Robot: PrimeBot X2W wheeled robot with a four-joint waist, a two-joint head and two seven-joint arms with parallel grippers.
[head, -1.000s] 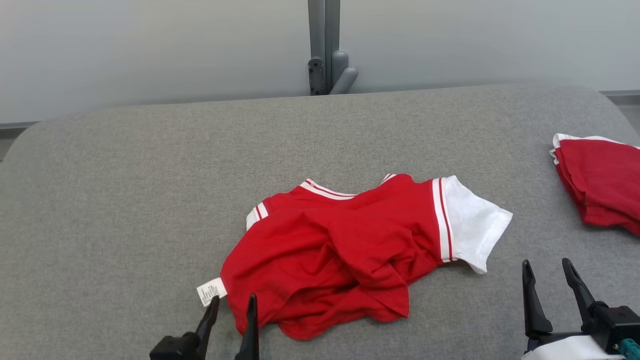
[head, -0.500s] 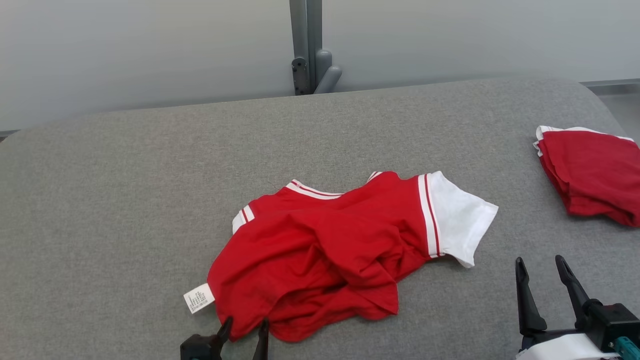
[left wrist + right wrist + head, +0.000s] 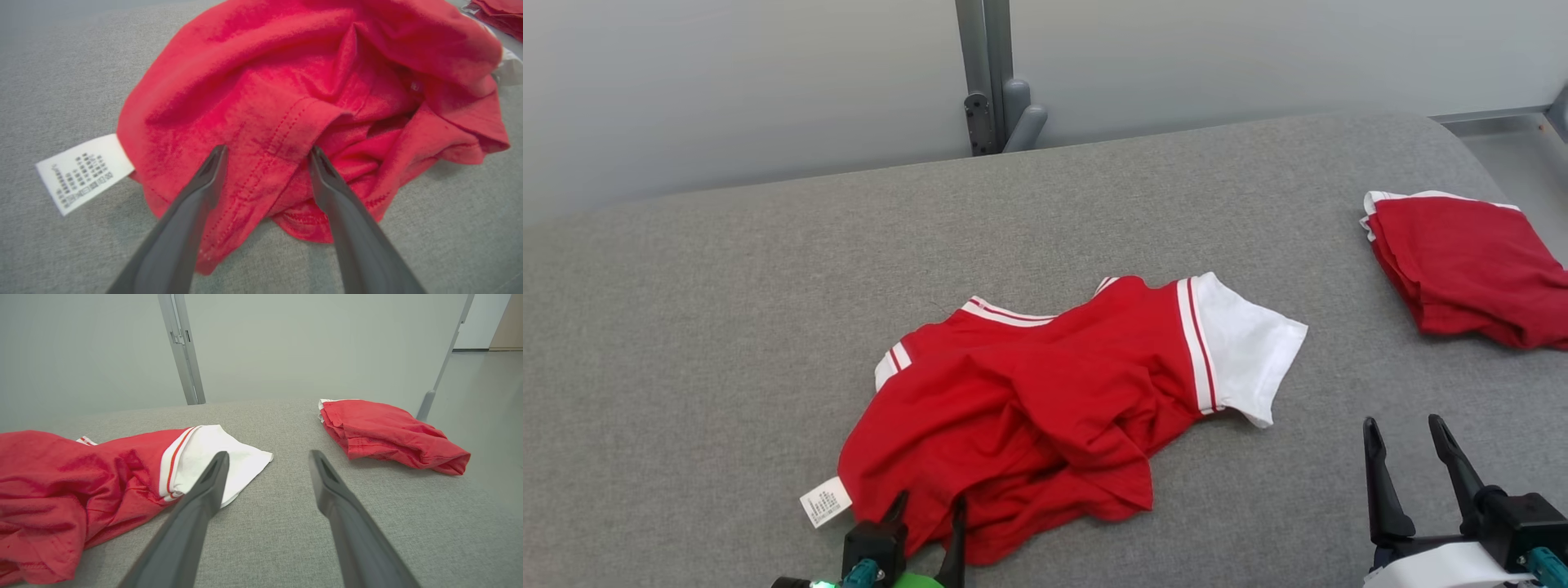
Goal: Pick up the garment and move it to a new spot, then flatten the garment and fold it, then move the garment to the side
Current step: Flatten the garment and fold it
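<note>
Garment (image 3: pixel 1045 400) crumpled on table (image 3: pixel 686 327); left hand (image 3: pixel 267 150) spread at hem

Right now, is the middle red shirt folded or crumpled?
Crumpled: the red shirt lies bunched in loose wrinkles, one white sleeve sticking out.

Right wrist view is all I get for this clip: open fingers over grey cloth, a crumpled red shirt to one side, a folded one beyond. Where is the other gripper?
Observer: The left gripper is at the near hem of the garment, jaws open with a stitched fold between the fingertips.
Operator: Has it closed on that fold?
Observer: No; the left wrist view shows both fingers spread, cloth unpinched.
Operator: Anything else on that side?
Observer: A white care label sticks out from the hem, flat on the grey surface, clear of the fingers.
</note>
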